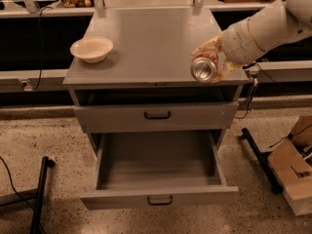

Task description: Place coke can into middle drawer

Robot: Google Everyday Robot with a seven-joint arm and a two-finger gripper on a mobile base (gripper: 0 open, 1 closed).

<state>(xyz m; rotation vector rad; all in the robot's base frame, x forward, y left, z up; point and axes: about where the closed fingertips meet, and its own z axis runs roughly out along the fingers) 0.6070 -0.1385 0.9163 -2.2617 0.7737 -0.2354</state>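
My gripper (210, 62) is at the front right corner of the grey cabinet top (151, 38), on the end of a white arm that comes in from the right. It is shut on the coke can (204, 68), which is held on its side above the cabinet's front edge with a shiny silver end facing the camera. The middle drawer (158, 172) is pulled wide open below, a shallow grey box with nothing in it and a small black handle on its front. It lies lower than the can and to its left. The top drawer (157, 115) above it is closed.
A cream-white bowl (91, 49) sits on the left of the cabinet top. A cardboard box (295, 174) and a black stand leg (261, 160) are on the floor at right. Another black leg (40, 194) and cables lie at left. A shelf with small items runs behind.
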